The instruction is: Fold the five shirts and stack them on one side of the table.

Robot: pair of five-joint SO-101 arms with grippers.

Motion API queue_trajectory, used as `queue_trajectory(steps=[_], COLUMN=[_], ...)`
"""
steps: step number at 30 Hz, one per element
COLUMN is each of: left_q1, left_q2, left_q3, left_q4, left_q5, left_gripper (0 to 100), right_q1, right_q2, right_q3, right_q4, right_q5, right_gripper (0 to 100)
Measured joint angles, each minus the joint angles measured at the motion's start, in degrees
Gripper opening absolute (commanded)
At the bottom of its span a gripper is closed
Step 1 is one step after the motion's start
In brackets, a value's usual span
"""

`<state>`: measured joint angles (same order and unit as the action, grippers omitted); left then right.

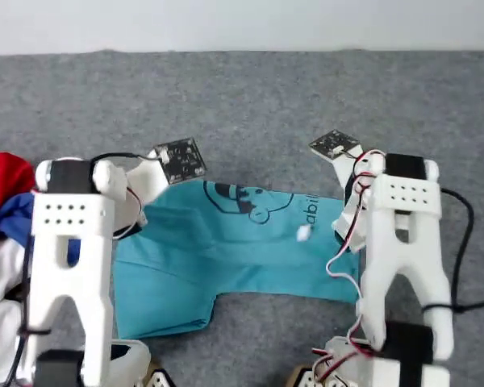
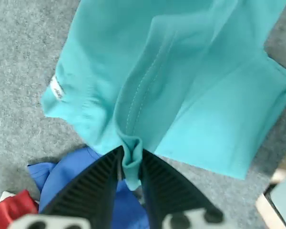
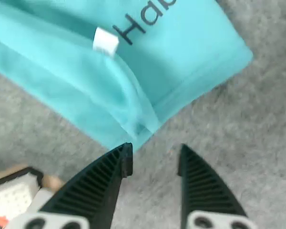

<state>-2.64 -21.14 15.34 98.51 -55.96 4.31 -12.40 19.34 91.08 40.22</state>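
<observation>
A teal shirt lies spread on the grey table between the two arms, with dark print near its far edge. My left gripper is shut on a pinched fold at the teal shirt's left edge, just above the blue shirt. My right gripper stands open over bare table at the teal shirt's right edge. One of its fingertips is close to the hem corner and nothing is between the jaws. A white label sticks up from the cloth.
A pile of red, blue and white shirts lies at the table's left edge beside the left arm. The right arm stands at the right. The grey table stretches back to the wall.
</observation>
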Motion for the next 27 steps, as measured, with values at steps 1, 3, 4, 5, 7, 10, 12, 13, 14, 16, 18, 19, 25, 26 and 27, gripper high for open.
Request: queue_trajectory(steps=[1, 3, 4, 5, 7, 10, 12, 13, 14, 16, 18, 19, 25, 26, 27], left_q1=[0.0, -0.8, -1.3, -2.0, -2.6, -2.6, -2.6, -2.6, -2.6, -2.6, -2.6, -2.6, -2.7, -2.7, -2.7], left_q2=[-1.6, -5.2, -7.1, -9.1, -12.8, -17.8, -20.3, -21.5, -22.3, -24.1, -25.4, -25.9, -29.0, -29.3, -29.4], left_q3=[0.6, 2.5, 3.6, 4.7, 7.1, 11.0, 13.1, 13.9, 14.2, 14.6, 14.8, 14.8, 14.8, 14.8, 14.8], left_q4=[0.0, 0.4, 0.4, 0.4, 0.4, 0.6, 0.6, 0.6, 0.6, 0.6, 0.7, 0.7, 0.7, 0.7, -0.3], left_q5=[-0.7, -2.0, -3.4, -5.2, -8.0, -9.0, -9.0, -8.9, -8.2, -4.1, -0.1, 0.8, 2.5, 3.3, 4.7], left_gripper=[2, 2, 2, 2, 3, 11, 18, 21, 23, 25, 25, 25, 22, 21, 19], right_q1=[-0.1, -0.2, -0.2, -0.2, -0.2, -0.2, -0.2, -0.3, -0.8, -2.4, -3.5, -4.0, -7.7, -8.4, -9.0], right_q2=[-1.5, -4.7, -6.3, -7.7, -9.9, -10.5, -10.3, -9.8, -9.2, -7.9, -7.0, -6.6, -4.4, -3.7, -2.7], right_q3=[0.0, 0.0, 0.0, 0.0, 0.0, 0.0, 1.0, 1.6, 2.0, 2.5, 2.5, 2.5, 2.5, 2.5, 2.5], right_q4=[1.1, 3.0, 3.4, 3.6, 3.6, 0.8, -2.2, -3.5, -4.6, -5.7, -6.2, -6.4, -9.0, -10.0, -11.4], right_q5=[0.0, 0.0, 0.0, 0.0, 0.1, 0.1, 0.1, 0.0, 0.0, 0.0, -0.8, -1.9, -6.9, -7.8, -9.1], right_gripper=[19.1, 19.1, 19.1, 19.1, 19.1, 19.0, 18.8, 18.8, 18.8, 18.8, 18.8, 18.8, 18.7, 18.7, 18.6])
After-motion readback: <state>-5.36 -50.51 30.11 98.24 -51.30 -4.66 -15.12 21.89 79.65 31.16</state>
